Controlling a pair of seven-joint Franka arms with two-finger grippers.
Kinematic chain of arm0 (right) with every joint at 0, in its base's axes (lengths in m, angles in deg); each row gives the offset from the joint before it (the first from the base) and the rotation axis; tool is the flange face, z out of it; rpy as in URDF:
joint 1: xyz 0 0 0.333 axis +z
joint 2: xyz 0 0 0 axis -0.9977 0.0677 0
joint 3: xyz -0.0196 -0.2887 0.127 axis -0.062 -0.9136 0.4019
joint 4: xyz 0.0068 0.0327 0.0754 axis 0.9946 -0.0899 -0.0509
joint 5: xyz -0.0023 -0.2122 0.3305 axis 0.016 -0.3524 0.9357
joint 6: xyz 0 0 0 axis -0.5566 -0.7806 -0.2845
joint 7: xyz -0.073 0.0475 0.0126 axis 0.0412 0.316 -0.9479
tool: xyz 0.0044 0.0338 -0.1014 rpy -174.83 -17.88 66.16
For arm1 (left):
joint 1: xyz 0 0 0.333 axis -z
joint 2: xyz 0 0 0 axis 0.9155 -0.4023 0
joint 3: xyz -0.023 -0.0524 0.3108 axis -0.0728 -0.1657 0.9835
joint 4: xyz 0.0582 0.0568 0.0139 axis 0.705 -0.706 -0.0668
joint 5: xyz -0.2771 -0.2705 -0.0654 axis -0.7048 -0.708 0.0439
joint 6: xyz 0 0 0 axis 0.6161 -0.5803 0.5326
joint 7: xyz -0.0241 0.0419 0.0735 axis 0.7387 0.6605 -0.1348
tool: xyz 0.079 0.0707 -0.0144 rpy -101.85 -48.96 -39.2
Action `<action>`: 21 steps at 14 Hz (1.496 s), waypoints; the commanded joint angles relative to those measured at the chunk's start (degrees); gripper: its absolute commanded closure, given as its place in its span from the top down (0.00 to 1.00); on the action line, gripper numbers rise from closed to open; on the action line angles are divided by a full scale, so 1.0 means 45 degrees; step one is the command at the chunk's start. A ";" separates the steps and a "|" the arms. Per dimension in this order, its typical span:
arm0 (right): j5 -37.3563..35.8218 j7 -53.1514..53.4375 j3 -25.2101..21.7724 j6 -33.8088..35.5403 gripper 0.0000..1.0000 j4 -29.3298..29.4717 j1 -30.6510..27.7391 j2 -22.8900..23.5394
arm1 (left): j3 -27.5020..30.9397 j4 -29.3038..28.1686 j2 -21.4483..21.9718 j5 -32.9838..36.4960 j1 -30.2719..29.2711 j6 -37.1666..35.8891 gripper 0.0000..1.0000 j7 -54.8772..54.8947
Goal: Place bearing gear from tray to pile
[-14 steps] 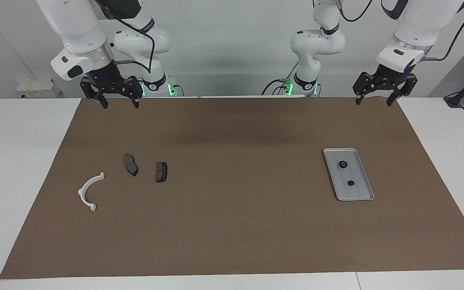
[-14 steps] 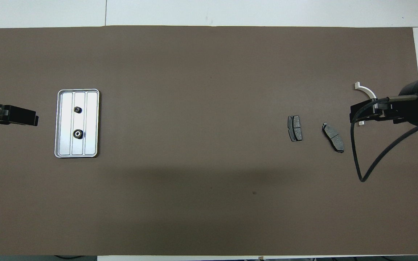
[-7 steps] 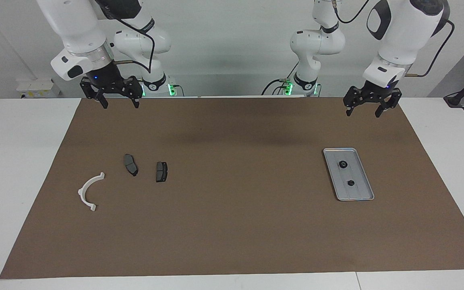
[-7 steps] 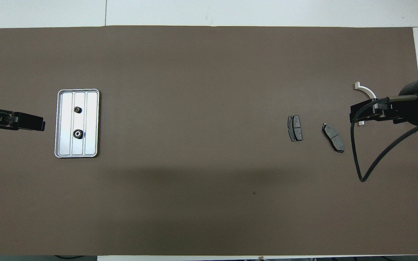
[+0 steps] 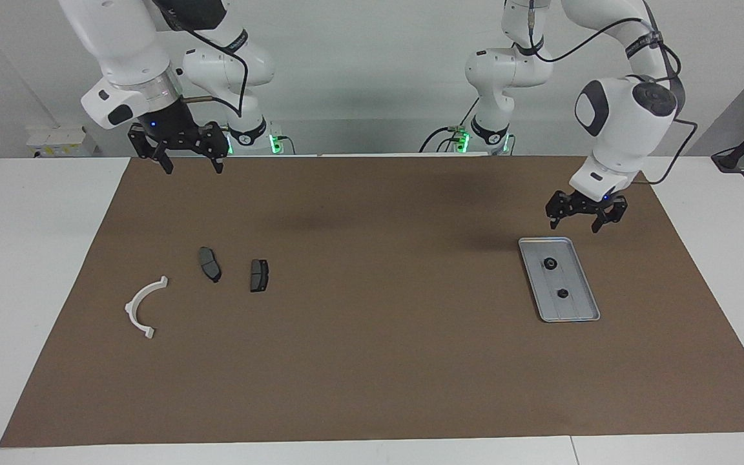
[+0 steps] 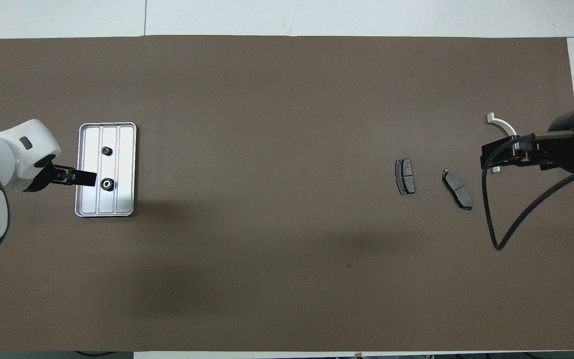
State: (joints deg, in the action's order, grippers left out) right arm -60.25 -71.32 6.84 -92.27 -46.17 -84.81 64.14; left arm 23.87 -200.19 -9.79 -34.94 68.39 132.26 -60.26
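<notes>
Because two gears (image 5: 549, 263) sit in the tray (image 5: 588, 309), the left gripper (image 5: 585, 221) hangs open above it, ready to grab one. Meanwhile the right gripper (image 5: 184, 159) waits open, above the mat's right end, near the white bracket.

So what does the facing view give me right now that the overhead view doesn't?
The facing view shows more of both arms, with the left gripper open and raised clear of the tray, and the right gripper open, waiting high at its end of the table. Only the overhead view shows the tray's lengthwise ridges and puts the left gripper over the tray's edge beside the nearer gear. Both show two gears in the tray, two brake pads and the white bracket.
</notes>
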 commanded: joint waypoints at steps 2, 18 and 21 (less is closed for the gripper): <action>0.0365 -0.0254 -0.0110 -0.0255 1.00 -0.0302 -0.0037 -0.0243 | -0.0045 -0.0588 -0.1000 0.0104 -0.0294 0.1827 1.00 0.0287; 0.0307 0.0077 -0.0090 -0.3161 1.00 -0.2642 0.0178 -0.0204 | -0.0065 -0.1741 -0.1471 -0.1010 -0.0119 0.2979 0.96 -0.0182; 0.0287 0.0643 0.0007 -0.4276 1.00 -0.3249 0.0256 0.0146 | -0.0065 -0.1741 -0.1803 -0.1010 -0.0100 0.3448 0.95 -0.0182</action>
State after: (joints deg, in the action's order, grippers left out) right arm -60.25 -70.21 6.92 -108.17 -57.96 -84.14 64.85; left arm 23.35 -207.17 -17.16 -38.43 67.51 144.85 -60.78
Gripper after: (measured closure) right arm 0.000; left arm 0.004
